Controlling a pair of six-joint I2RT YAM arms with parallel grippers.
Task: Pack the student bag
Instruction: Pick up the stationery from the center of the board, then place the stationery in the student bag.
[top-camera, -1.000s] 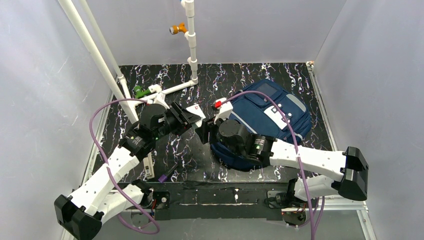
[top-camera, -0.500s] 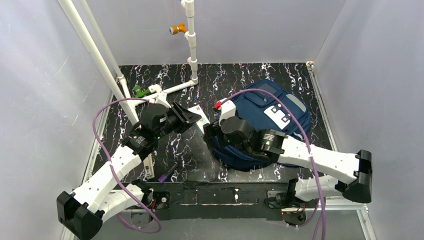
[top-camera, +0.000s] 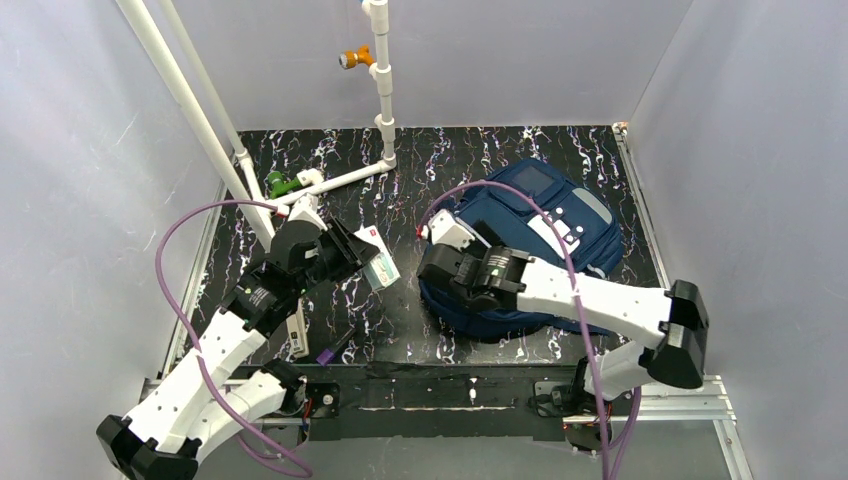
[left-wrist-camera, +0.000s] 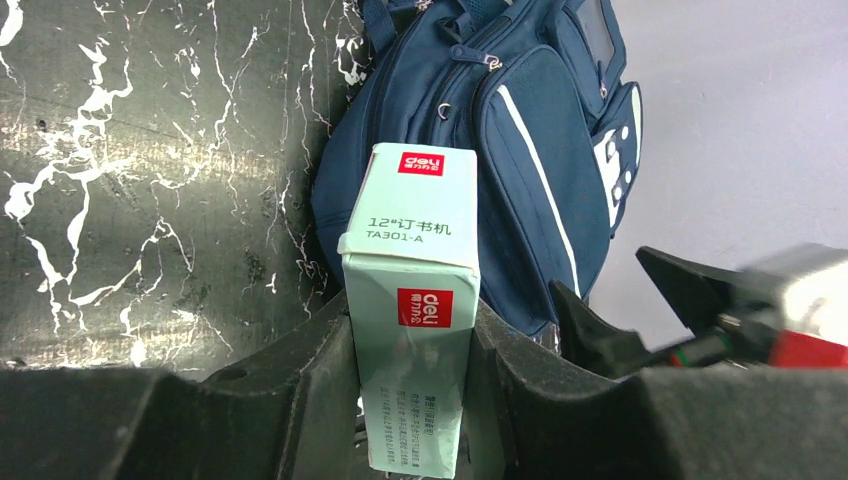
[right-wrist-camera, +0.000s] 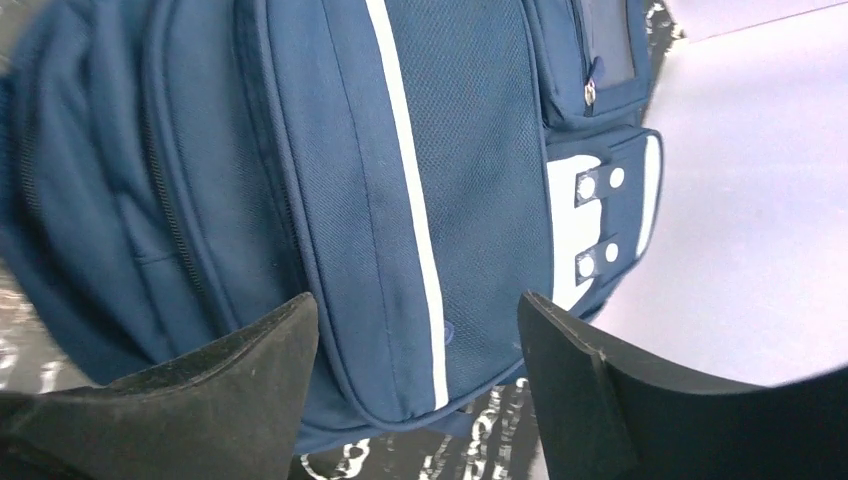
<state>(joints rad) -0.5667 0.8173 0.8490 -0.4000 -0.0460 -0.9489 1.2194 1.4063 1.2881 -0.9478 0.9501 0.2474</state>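
Black surface (top-camera: 480, 160) veined with white marbling. Pale grey walls (top-camera: 500, 60) on left, far, right. White pipes (top-camera: 383, 90) stand at far left, orange clip (top-camera: 352, 59) high on one.

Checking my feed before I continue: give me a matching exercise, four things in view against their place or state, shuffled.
Things
1. left end effector
2. right end effector
3. student bag
4. orange fitting

Place or state
A. lies on the right side of the table
B. open, holding nothing, over navy fabric
C. up on the white pipe at the back
D. shut on a pale green box

Pairs: 1-D, 2-B, 3-A, 4-C
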